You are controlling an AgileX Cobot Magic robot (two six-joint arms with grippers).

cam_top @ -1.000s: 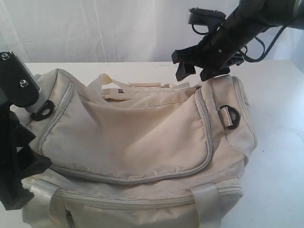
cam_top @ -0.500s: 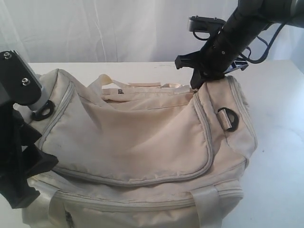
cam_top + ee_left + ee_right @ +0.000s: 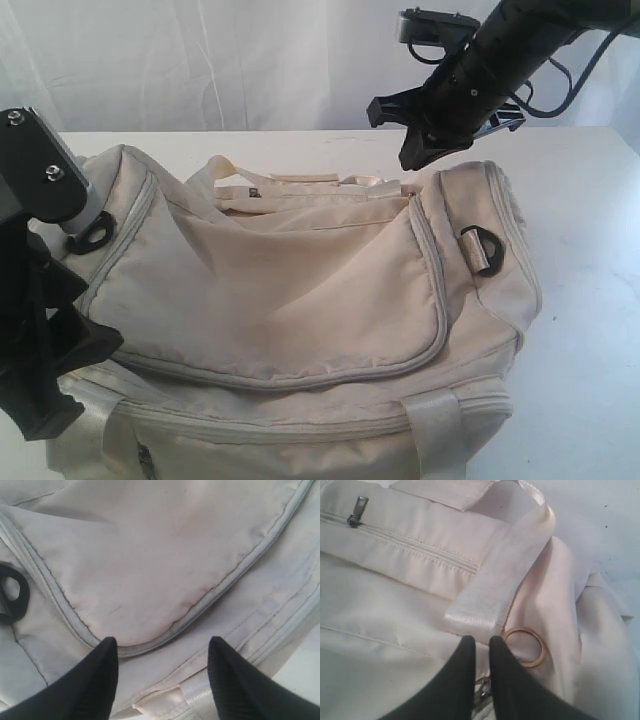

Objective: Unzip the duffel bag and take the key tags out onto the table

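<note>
The cream duffel bag (image 3: 280, 290) lies on the white table (image 3: 590, 200) with its grey zippers closed. My right gripper (image 3: 410, 158) hovers just over the bag's far right top corner. Its jaws (image 3: 481, 640) are nearly together, and a small metal zipper pull (image 3: 481, 687) shows between them. My left gripper (image 3: 75, 380) stands open at the bag's near left end. Between its fingers (image 3: 162, 645) lie only the flap's curved zipper seam and a shiny strap. The key tags are hidden.
A shiny cream strap (image 3: 510, 565) and a brass ring (image 3: 541, 650) lie beside the right fingers. Another zipper pull (image 3: 358, 507) sits farther along the top zipper. Black D-rings (image 3: 485, 250) (image 3: 92, 233) mark both bag ends. White curtain behind.
The right gripper went from open above the corner, down onto the bag's top with jaws closing, and has now risen slightly. The left arm stayed put.
</note>
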